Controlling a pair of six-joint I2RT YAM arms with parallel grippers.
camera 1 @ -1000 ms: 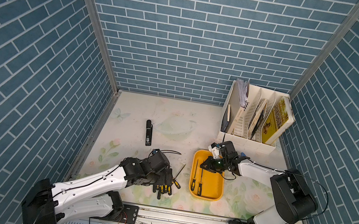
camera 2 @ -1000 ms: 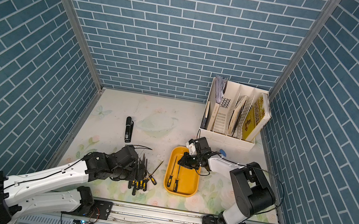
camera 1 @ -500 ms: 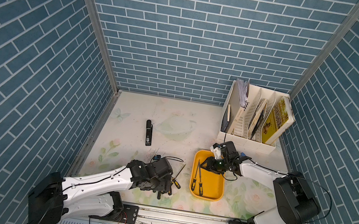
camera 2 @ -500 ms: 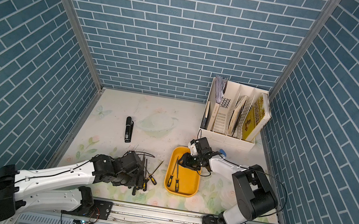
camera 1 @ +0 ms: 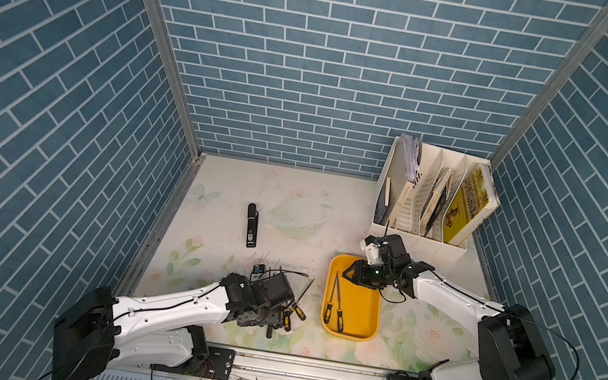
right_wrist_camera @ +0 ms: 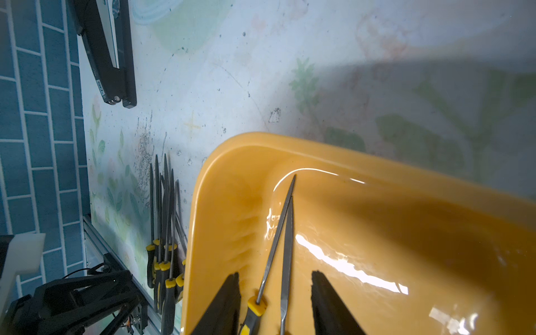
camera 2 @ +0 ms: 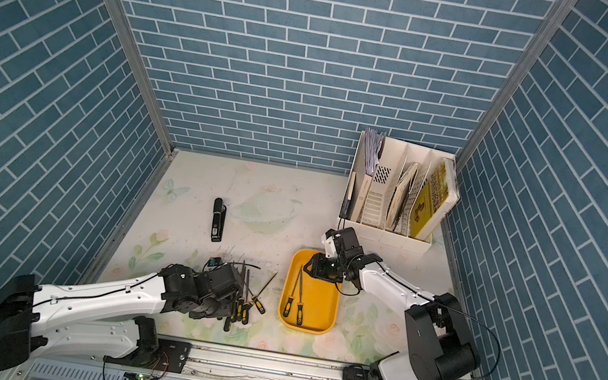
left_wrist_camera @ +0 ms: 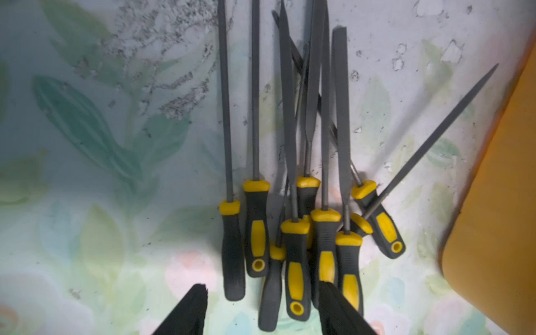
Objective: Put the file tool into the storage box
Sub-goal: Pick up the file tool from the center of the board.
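Nothing here reads clearly. The yellow book (camera 1: 470, 209) in the white rack (camera 1: 422, 241) carries dark printing too small to make out, and the black stapler (camera 1: 251, 225) bears a blurred pale label.

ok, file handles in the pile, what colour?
File handles: black with yellow inserts and collars; clearest in the left wrist view.

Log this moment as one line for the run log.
left pincer: open at file pile | right pincer: open above tray | tray: two files inside | next: likely grasp from pile
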